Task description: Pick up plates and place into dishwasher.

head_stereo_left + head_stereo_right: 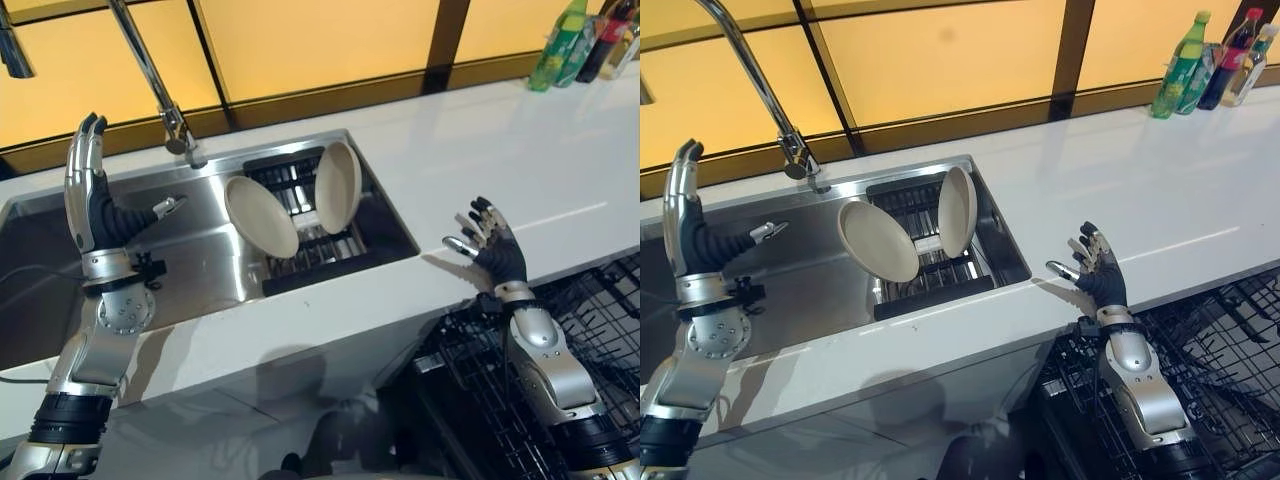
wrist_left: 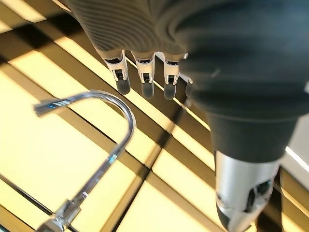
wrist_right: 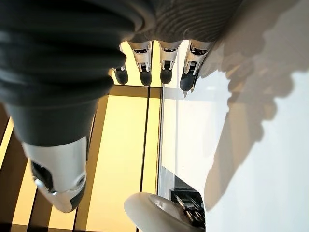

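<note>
Two cream plates stand on edge in a black rack (image 1: 300, 255) inside the steel sink (image 1: 200, 260): one plate (image 1: 260, 216) leans to the left, the other plate (image 1: 337, 186) stands nearly upright further back. My left hand (image 1: 88, 190) is raised above the sink's left part, fingers straight and pointing up, holding nothing. My right hand (image 1: 490, 245) hovers over the white counter's front edge right of the sink, fingers spread and empty. In the right wrist view a plate's rim (image 3: 159, 210) shows past the fingers (image 3: 164, 65). The open dishwasher rack (image 1: 590, 320) lies below the counter at lower right.
A curved chrome tap (image 1: 150, 75) rises behind the sink, also seen in the left wrist view as the tap (image 2: 104, 145). Several bottles (image 1: 585, 40) stand at the counter's far right corner. The white counter (image 1: 520, 150) stretches right of the sink.
</note>
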Motion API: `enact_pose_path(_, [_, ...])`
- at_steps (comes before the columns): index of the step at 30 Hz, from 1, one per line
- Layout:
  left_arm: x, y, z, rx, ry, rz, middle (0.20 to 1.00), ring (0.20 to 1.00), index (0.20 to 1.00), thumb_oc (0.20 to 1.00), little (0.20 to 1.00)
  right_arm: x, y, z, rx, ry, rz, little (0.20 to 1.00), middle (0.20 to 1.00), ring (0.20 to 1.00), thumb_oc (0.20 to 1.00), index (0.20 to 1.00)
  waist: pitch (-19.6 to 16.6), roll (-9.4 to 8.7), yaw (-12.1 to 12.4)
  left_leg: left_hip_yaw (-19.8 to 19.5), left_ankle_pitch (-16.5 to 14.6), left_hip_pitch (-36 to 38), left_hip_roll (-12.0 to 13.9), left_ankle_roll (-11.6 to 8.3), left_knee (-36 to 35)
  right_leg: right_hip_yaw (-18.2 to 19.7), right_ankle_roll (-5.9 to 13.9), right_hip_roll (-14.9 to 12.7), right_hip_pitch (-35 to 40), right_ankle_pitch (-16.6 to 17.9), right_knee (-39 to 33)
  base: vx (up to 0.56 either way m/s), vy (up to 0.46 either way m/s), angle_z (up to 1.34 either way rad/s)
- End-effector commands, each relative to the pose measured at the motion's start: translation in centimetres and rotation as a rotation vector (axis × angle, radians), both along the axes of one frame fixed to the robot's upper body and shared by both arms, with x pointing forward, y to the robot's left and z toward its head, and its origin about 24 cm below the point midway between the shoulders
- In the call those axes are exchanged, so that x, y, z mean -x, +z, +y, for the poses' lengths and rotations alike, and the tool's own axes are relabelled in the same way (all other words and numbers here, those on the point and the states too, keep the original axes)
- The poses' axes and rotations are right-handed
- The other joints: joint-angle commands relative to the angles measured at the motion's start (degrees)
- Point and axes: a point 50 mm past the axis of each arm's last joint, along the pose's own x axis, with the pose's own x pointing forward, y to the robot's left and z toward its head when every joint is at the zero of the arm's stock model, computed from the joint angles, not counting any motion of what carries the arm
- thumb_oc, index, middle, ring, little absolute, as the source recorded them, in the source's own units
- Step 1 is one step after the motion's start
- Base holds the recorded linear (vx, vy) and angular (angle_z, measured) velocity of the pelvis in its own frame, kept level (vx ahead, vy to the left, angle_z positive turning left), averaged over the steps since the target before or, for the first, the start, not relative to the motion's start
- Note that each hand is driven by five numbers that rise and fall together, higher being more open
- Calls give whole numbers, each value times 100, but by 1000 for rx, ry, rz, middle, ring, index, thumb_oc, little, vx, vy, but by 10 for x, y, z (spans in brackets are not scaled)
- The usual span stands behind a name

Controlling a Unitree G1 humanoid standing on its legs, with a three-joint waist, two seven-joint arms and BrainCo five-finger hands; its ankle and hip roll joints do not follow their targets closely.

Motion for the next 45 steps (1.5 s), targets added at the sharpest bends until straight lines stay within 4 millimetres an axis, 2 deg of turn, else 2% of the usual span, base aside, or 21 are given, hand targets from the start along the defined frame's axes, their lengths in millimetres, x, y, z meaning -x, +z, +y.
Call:
enact_pose_path(1, [-11, 29, 5, -137, 61, -65, 1000, 1000, 1000, 1000, 1000, -5, 21, -3, 23, 22, -87, 1000, 1000, 1000, 1000, 1000, 91, 0, -159, -36, 76, -574, -548, 401, 405, -28, 108, -36, -254, -594, 913, 81, 108, -1])
enact_pose_path(3, [-16, 33, 6, -228, 93, -56, 1000, 1000, 1000, 1000, 1000, -6, 20, -6, 31, 21, -78, 1000, 1000, 1000, 1000, 1000, 133, 32, -203, -17, 53, -599, -562, 409, 456, -1, 136, -79, -257, -582, 916, 69, 91, 1])
enact_pose_path(7, [-31, 50, 6, -527, 211, -33, 1000, 1000, 1000, 1000, 1000, -11, 29, -10, 52, 30, -92, 1000, 1000, 1000, 1000, 1000, 305, 85, -357, 47, 16, -809, -590, 420, 627, 87, 189, -148, -398, -533, 942, -39, 71, -1])
enact_pose_path(10, [-40, 54, 9, -721, 269, 15, 1000, 1000, 1000, 1000, 1000, -11, 30, -14, 69, 40, -97, 1000, 1000, 1000, 1000, 1000, 380, 149, -460, 121, 18, -888, -613, 435, 664, 143, 209, -177, -439, -504, 921, -14, 85, -4])
enact_pose_path(12, [-43, 49, 11, -804, 276, 66, 1000, 1000, 1000, 1000, 1000, -9, 30, -19, 88, 41, -89, 1000, 1000, 1000, 1000, 1000, 382, 218, -514, 173, 27, -875, -639, 438, 647, 176, 221, -204, -413, -493, 881, 48, 135, -8])
enact_pose_path(18, [-40, 13, 19, -951, 268, 249, 1000, 1000, 1000, 1000, 1000, 2, 29, -35, 159, 47, -59, 1000, 1000, 1000, 1000, 1000, 307, 460, -655, 307, 68, -702, -756, 442, 521, 269, 250, -297, -270, -477, 754, 77, 155, -8])
enact_pose_path(25, [-24, -36, 38, -967, 284, 394, 1000, 1000, 1000, 1000, 1000, 15, 24, -51, 226, 48, 15, 1000, 1000, 1000, 1000, 1000, 100, 664, -741, 357, 96, -437, -879, 444, 423, 285, 267, -407, -89, -517, 764, 139, 146, -4])
enact_pose_path(30, [-14, -66, 40, -951, 287, 453, 1000, 1000, 1000, 1000, 1000, 22, 23, -58, 261, 51, 59, 1000, 1000, 1000, 1000, 1000, -5, 774, -809, 347, 121, -338, -985, 451, 417, 285, 268, -478, -51, -559, 872, 112, 131, 2])
enact_pose_path(34, [-8, -71, 44, -899, 343, 384, 1000, 1000, 1000, 1000, 1000, 28, 21, -63, 267, 52, 90, 1000, 1000, 1000, 1000, 1000, -88, 830, -839, 332, 138, -257, -1044, 456, 392, 263, 259, -523, 8, -590, 917, 84, 83, 3])
enact_pose_path(39, [-1, -64, 42, -862, 375, 234, 1000, 1000, 1000, 1000, 1000, 34, 16, -66, 274, 59, 118, 1000, 1000, 1000, 1000, 1000, -166, 891, -852, 297, 199, -159, -1094, 449, 352, 205, 247, -565, 97, -558, 942, 52, 61, 5])
enact_pose_path(42, [0, -57, 33, -863, 348, 160, 1000, 1000, 1000, 1000, 1000, 39, 15, -68, 277, 52, 137, 1000, 1000, 1000, 1000, 1000, -215, 925, -843, 279, 206, -78, -1125, 463, 331, 174, 243, -603, 152, -569, 984, 67, 48, 4])
enact_pose_path(45, [1, -58, 25, -884, 319, 166, 1000, 1000, 1000, 1000, 1000, 43, 16, -71, 282, 47, 148, 1000, 1000, 1000, 1000, 1000, -225, 948, -857, 255, 204, -8, -1154, 476, 322, 160, 237, -619, 206, -582, 1010, 50, 33, 6])
